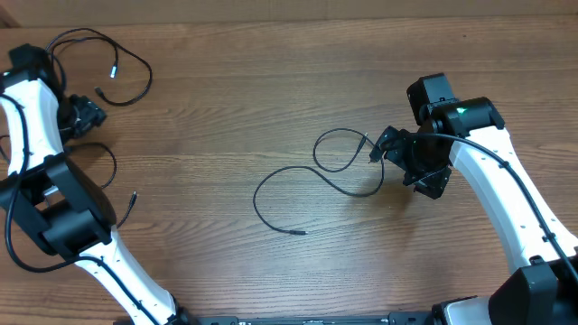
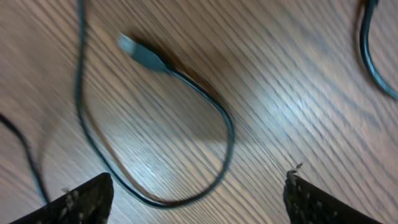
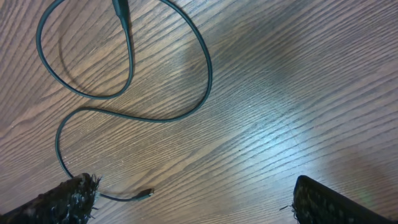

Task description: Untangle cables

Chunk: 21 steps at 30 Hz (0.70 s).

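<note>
Black cables [image 1: 256,200] — separate, loosely looped

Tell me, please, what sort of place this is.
Probably a robotics lab workbench: two white robot arms flank a wooden table, where thin black cables are laid out for handling.

Thin matt black cables [image 1: 256,200] on glossy wood-grain table [image 1: 271,81].

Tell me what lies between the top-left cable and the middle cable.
Only bare wooden table, seen in the overhead view, separates the top-left cable and the middle cable.
</note>
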{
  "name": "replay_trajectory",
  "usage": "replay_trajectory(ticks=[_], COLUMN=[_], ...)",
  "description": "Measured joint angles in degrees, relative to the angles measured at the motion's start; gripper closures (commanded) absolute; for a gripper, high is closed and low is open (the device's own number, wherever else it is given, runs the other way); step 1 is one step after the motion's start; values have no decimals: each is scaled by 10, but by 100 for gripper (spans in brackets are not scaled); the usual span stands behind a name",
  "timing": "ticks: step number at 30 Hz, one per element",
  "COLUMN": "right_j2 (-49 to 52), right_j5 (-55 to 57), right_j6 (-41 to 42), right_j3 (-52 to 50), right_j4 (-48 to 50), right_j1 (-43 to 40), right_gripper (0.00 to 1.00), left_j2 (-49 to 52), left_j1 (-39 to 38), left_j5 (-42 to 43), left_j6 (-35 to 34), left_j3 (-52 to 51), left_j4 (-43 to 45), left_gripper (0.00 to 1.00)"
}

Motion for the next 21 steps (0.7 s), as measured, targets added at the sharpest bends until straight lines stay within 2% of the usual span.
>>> replay_trajectory(ticks=[8, 12, 19, 21], right_j2=[0, 0, 0, 0], right_j5=[0, 0, 0, 0], right_j6=[0, 0, 0, 0], right_j3=[0, 0, 0, 0], right_j4=[0, 0, 0, 0], right_j1=[0, 0, 0, 0], right_gripper=[0, 0, 0, 0], left_j2=[0, 0, 0, 1], left_j1=[65, 98, 121, 120], left_j5=[-60, -70, -76, -76], left_j6=[28, 30, 59, 65], left_j3=[12, 12, 0, -11], left_j4=[8, 24, 74, 89], left_gripper=[6, 18, 15, 20])
